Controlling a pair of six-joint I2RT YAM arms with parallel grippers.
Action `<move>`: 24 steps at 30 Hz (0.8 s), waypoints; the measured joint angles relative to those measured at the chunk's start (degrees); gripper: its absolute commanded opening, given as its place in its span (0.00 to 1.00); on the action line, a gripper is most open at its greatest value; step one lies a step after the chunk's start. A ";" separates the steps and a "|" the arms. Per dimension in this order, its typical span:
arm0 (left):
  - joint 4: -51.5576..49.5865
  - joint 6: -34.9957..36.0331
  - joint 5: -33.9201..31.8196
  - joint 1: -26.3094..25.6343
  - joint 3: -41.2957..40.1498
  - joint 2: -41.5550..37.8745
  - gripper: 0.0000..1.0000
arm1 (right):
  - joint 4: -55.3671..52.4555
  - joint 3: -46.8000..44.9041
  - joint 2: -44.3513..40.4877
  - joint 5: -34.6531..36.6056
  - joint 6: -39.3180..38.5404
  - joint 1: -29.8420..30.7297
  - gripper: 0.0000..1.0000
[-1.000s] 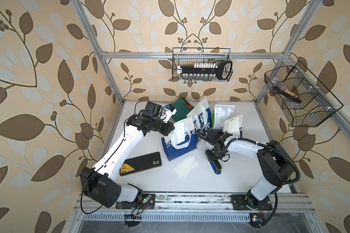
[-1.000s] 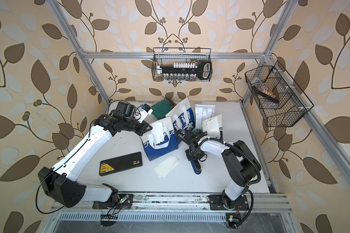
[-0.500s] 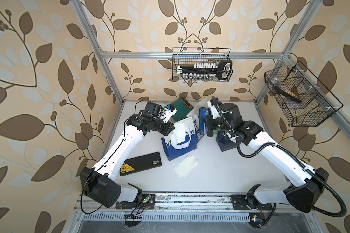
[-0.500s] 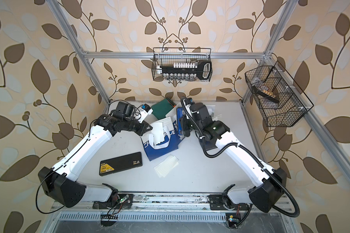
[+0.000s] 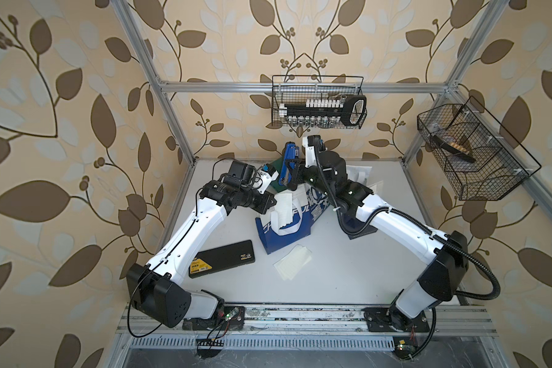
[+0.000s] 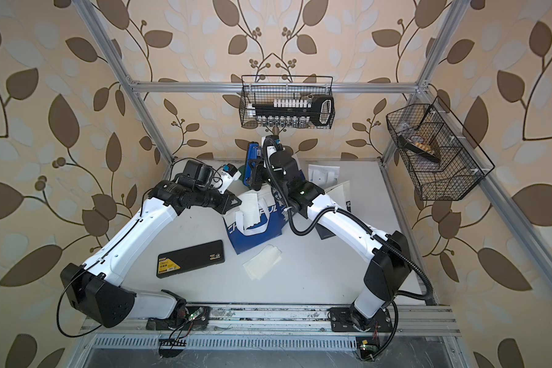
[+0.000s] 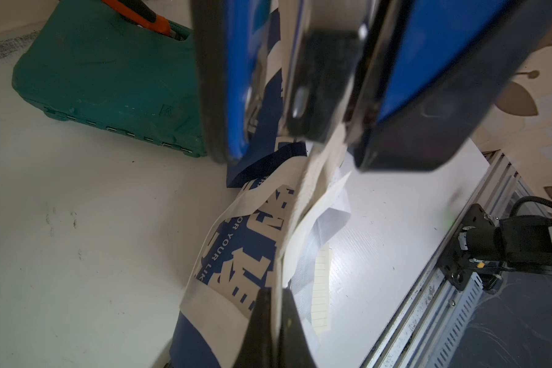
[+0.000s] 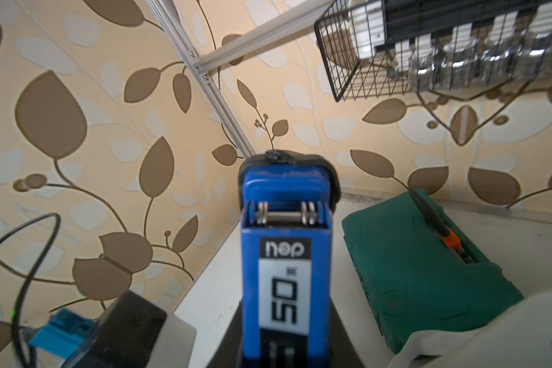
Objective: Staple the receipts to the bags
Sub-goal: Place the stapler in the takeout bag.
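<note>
A navy-and-white bag [image 5: 284, 232] [image 7: 236, 255] stands mid-table. My left gripper [image 5: 269, 204] [image 7: 276, 298] is shut on its top edge and pins a white receipt [image 5: 282, 208] [image 6: 249, 207] against it. My right gripper [image 5: 292, 176] [image 8: 284, 350] is shut on a blue stapler [image 5: 289, 159] [image 8: 284, 255], held upright just behind the bag. In the left wrist view the stapler [image 7: 427, 79] hangs close above the pinched edge, and white paper reaches up into its mouth. More receipts [image 5: 292, 261] lie loose in front of the bag.
A second navy bag [image 5: 316, 200] and white-sided bags [image 5: 359, 173] sit under and behind the right arm. A green case [image 8: 427, 270] lies at the back, a black box with yellow label [image 5: 222, 263] at front left. Wire baskets [image 5: 317, 102] [image 5: 472, 153] hang on the walls.
My right arm has lifted the stapler from low at the table's front and carried it up and back to the bag's top. The left arm has stayed put.
</note>
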 measured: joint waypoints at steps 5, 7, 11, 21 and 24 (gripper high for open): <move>0.48 -0.52 0.02 0.00 0.00 0.50 0.00 | -0.11 0.50 0.04 0.79 1.27 1.79 0.00; 0.94 -0.98 -0.07 0.00 0.00 0.81 0.00 | -0.26 0.66 -0.07 1.01 1.44 2.29 0.00; 1.49 -2.08 -0.13 0.00 0.00 0.98 0.00 | -1.97 0.63 -0.83 2.36 1.46 2.91 0.00; 2.56 -3.34 0.04 -0.37 0.00 0.98 0.00 | -2.34 0.09 -1.36 4.94 1.84 3.98 0.00; 2.73 -3.41 0.07 -0.37 0.00 0.98 0.00 | -2.16 -0.24 -1.36 5.81 1.84 4.48 0.00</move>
